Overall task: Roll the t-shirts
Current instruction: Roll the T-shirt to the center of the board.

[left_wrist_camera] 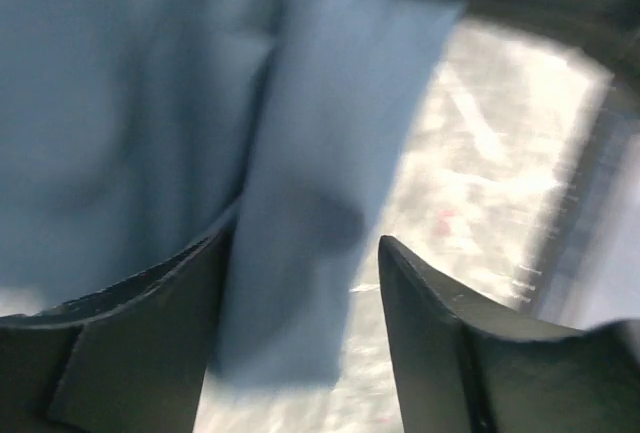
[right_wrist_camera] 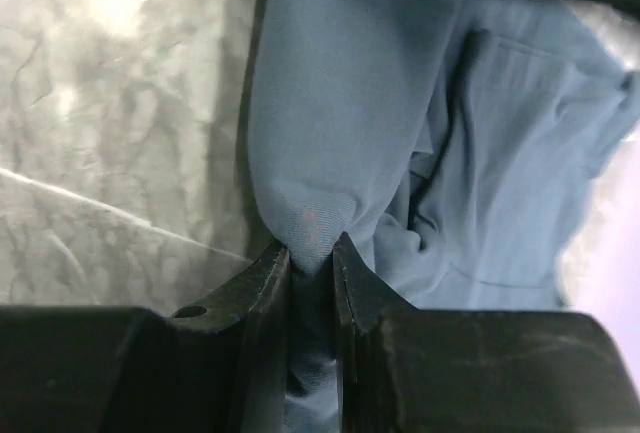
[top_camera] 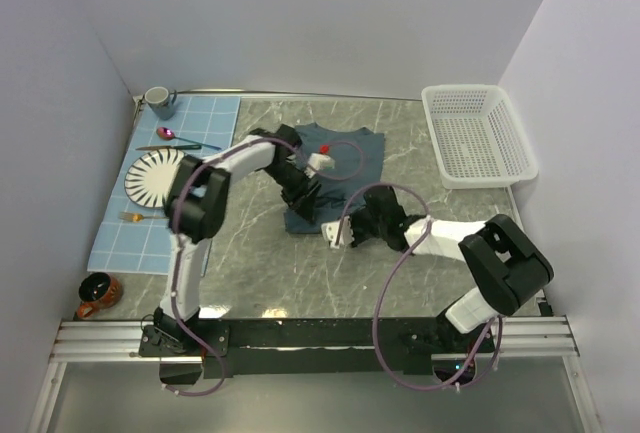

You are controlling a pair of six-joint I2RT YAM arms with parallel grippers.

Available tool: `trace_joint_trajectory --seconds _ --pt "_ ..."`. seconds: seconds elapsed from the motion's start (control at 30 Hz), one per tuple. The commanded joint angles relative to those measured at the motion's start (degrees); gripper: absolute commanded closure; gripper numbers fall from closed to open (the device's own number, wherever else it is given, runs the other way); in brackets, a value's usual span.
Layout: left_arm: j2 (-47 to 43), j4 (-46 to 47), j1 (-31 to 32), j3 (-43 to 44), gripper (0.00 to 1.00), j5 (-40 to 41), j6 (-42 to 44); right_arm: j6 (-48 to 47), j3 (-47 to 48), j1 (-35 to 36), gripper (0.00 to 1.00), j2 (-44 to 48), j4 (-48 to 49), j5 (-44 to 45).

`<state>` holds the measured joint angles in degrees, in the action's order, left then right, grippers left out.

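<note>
The dark slate-blue t-shirt [top_camera: 345,158] lies partly folded in the middle of the marble table. My left gripper [top_camera: 306,195] hovers over the t-shirt's near-left part. In the left wrist view that gripper [left_wrist_camera: 305,243] stands open, with a blurred fold of the t-shirt [left_wrist_camera: 120,103] hanging between the fingers and clear of the right finger [left_wrist_camera: 440,343]. My right gripper [top_camera: 345,233] is at the t-shirt's near end. The right wrist view shows this gripper [right_wrist_camera: 312,248] shut on a pinched bunch of the t-shirt [right_wrist_camera: 500,133].
A white basket [top_camera: 478,135] stands at the back right. On the left lies a light blue gridded placemat [top_camera: 215,118] carrying a striped plate [top_camera: 152,175], a spoon [top_camera: 170,135] and a grey mug [top_camera: 160,102]. A brown cup [top_camera: 97,294] sits near the front left.
</note>
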<state>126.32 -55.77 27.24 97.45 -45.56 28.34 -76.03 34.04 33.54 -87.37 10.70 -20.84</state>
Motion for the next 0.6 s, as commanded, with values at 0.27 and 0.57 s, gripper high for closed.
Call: trace_joint_trajectory --seconds 0.27,0.57 --pt "-37.5 57.6 1.0 -43.6 0.29 15.7 -5.9 5.5 26.8 -9.5 0.93 -10.2 -43.3 -15.8" --pt "-38.2 70.8 9.7 -54.3 0.27 19.6 8.7 4.2 33.7 -11.4 0.93 -15.5 -48.6 -16.9"
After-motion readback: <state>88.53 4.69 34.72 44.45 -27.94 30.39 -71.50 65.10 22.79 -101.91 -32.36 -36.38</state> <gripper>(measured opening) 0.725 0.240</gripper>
